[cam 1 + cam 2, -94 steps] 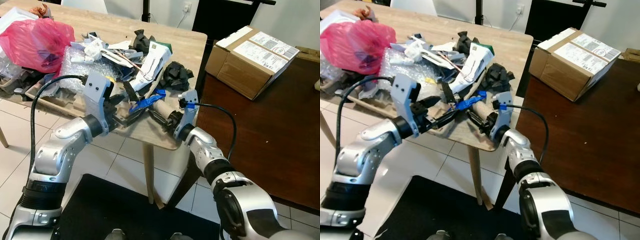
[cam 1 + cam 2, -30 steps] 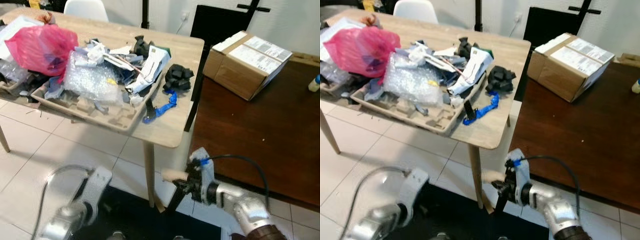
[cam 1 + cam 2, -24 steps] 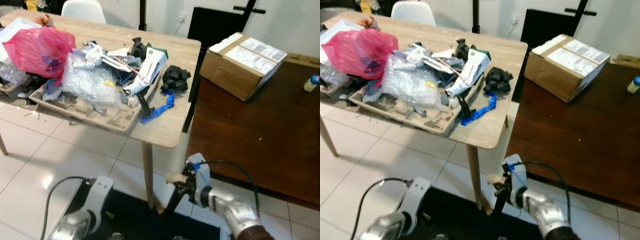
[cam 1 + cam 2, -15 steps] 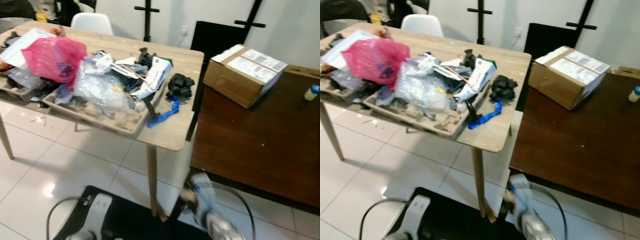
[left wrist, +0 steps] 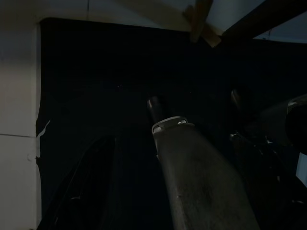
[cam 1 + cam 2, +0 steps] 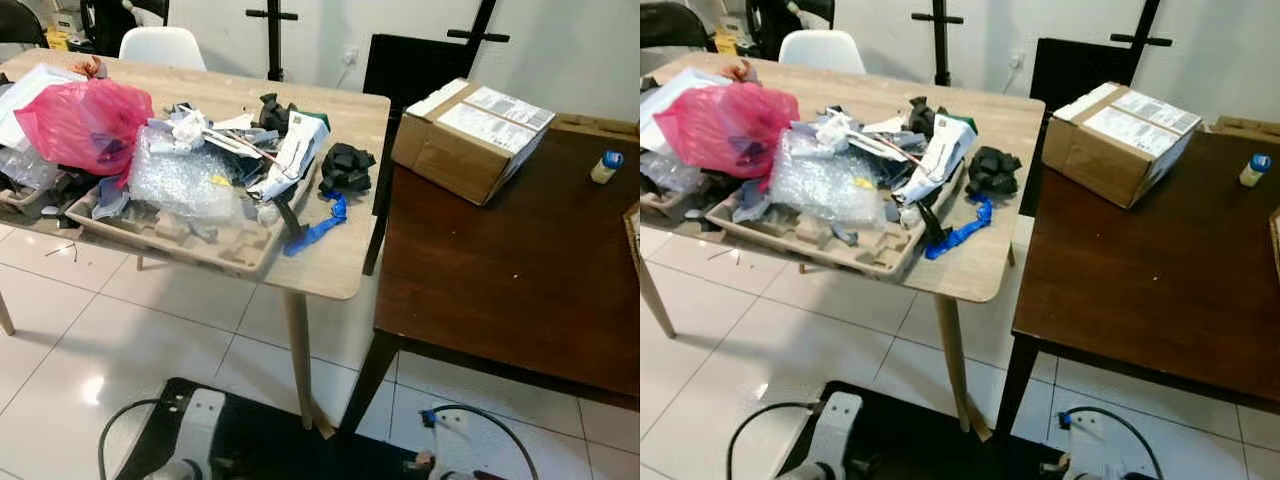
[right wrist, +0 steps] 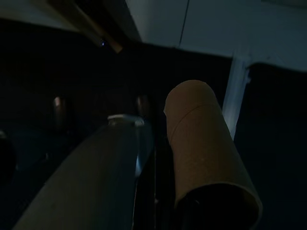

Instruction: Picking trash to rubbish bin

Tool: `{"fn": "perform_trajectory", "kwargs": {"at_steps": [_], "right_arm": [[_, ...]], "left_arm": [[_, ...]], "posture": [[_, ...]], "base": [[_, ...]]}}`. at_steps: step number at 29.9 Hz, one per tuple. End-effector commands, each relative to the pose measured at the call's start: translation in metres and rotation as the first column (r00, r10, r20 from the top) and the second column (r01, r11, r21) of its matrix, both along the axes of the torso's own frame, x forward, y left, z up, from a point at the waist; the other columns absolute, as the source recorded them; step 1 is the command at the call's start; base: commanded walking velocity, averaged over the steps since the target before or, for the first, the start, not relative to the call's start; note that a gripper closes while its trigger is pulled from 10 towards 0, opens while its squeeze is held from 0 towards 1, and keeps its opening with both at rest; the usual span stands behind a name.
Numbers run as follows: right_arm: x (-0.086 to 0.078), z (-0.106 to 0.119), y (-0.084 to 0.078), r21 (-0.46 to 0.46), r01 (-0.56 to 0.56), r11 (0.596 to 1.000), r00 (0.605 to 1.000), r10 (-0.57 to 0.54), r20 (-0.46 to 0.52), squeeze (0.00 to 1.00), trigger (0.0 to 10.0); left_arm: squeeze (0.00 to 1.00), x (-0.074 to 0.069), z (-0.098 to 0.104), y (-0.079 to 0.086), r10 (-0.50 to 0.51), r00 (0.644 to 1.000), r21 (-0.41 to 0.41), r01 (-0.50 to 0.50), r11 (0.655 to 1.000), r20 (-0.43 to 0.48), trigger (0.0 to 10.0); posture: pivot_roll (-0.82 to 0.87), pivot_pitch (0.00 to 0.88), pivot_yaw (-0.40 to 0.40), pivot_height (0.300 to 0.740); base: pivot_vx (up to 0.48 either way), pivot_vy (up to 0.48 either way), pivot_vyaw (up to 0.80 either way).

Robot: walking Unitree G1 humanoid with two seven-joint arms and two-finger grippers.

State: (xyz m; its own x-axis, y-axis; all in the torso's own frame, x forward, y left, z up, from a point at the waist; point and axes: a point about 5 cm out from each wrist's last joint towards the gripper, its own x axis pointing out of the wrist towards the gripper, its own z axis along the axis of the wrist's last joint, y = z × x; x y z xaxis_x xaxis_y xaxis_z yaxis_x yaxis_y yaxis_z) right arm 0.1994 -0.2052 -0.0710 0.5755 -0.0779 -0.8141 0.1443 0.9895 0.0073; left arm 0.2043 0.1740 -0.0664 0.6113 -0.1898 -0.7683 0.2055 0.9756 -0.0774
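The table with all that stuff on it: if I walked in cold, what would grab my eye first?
Probably the pink bag at the far left of the pale table, beside a heap of bubble wrap and scraps in a cardboard tray. To the right, a taped box sits on the dark table. Down low, the right gripper holds a cardboard tube.

Printed labels on cardboard box (image 6: 470, 138) — too small to read, no other legible text
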Motion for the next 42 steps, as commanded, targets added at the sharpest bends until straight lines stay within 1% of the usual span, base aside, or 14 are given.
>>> {"fn": "perform_trajectory", "kwargs": {"at_steps": [1,2,4,5,9,13,23,31,37,38,41,42], "right_arm": [[-0.010,-0.006,-0.002,-0.027,-0.018,0.999,0.999,0.017,-0.041,0.00,9.6],[-0.011,-0.006,-0.003,-0.034,-0.024,0.999,0.999,0.022,-0.047,0.00,10.0],[-0.014,-0.008,-0.004,-0.036,-0.017,0.999,0.999,0.015,-0.048,0.00,10.0],[-0.018,-0.009,-0.006,-0.042,-0.001,0.999,0.998,-0.002,-0.066,0.00,10.0],[-0.024,-0.013,-0.007,-0.040,0.023,0.999,0.995,-0.027,-0.095,0.00,10.0],[-0.028,-0.015,-0.007,-0.047,0.021,0.999,0.993,-0.026,-0.112,0.00,10.0],[-0.028,-0.015,-0.005,-0.042,0.010,0.999,0.993,-0.015,-0.115,0.00,10.0],[-0.023,-0.014,0.001,-0.006,-0.015,1.000,0.994,0.014,-0.113,0.00,10.0],[-0.022,-0.014,0.002,0.011,-0.016,1.000,0.993,0.017,-0.119,0.00,10.0],[-0.022,-0.014,0.002,0.015,-0.014,1.000,0.993,0.015,-0.120,0.00,10.0],[-0.022,-0.015,0.007,0.045,-0.064,0.997,0.989,0.070,-0.134,0.00,10.0],[-0.022,-0.015,0.007,0.045,-0.064,0.997,0.989,0.070,-0.134,0.00,10.0]], "left_arm": [[0.00,-0.007,-0.005,0.004,0.013,0.999,0.009,-0.013,1.000,-0.032,10.0],[0.00,-0.009,-0.006,0.004,0.016,0.999,0.009,-0.016,1.000,-0.038,10.0],[0.00,-0.011,-0.008,0.004,0.015,0.999,0.016,-0.014,1.000,-0.043,10.0],[0.00,-0.011,-0.008,0.002,0.010,0.999,0.018,-0.009,1.000,-0.041,10.0],[0.00,-0.011,-0.009,-0.002,0.002,0.999,0.009,-0.002,1.000,-0.032,10.0],[0.00,-0.011,-0.009,-0.004,-0.012,0.999,0.013,0.012,1.000,-0.037,10.0],[0.00,-0.010,-0.009,-0.005,-0.012,0.999,0.007,0.012,1.000,-0.031,10.0],[0.00,-0.011,-0.009,-0.002,0.000,1.000,0.006,0.000,1.000,-0.019,10.0],[0.00,-0.012,-0.010,-0.002,0.000,1.000,0.007,0.000,1.000,-0.017,10.0],[0.00,-0.012,-0.010,-0.003,0.000,1.000,0.007,0.000,1.000,-0.017,10.0],[0.00,-0.011,-0.009,-0.002,-0.001,1.000,0.006,0.001,1.000,-0.012,10.0],[0.00,-0.011,-0.009,-0.002,-0.001,1.000,0.006,0.001,1.000,-0.012,10.0]], "posture": [[-0.03,0.146,0.014,0.740],[-0.03,0.142,0.017,0.740],[-0.03,0.139,0.019,0.740],[-0.03,0.138,0.020,0.740],[-0.03,0.136,0.021,0.740],[-0.04,0.136,0.024,0.740],[-0.04,0.132,0.023,0.740],[-0.03,0.133,0.025,0.740],[-0.03,0.135,0.023,0.740],[-0.03,0.135,0.023,0.740],[-0.03,0.138,0.021,0.740],[-0.03,0.138,0.021,0.740]], "base": [[0.000,0.000,0.00],[0.000,0.000,0.00],[0.000,0.000,0.00],[0.000,0.000,0.00],[0.000,0.000,0.00],[0.000,0.000,-0.20],[0.000,0.000,-0.80],[0.000,0.000,-0.80],[0.000,0.000,-0.80],[0.000,0.000,-0.61],[0.000,0.000,0.00],[0.000,0.000,0.00]]}}
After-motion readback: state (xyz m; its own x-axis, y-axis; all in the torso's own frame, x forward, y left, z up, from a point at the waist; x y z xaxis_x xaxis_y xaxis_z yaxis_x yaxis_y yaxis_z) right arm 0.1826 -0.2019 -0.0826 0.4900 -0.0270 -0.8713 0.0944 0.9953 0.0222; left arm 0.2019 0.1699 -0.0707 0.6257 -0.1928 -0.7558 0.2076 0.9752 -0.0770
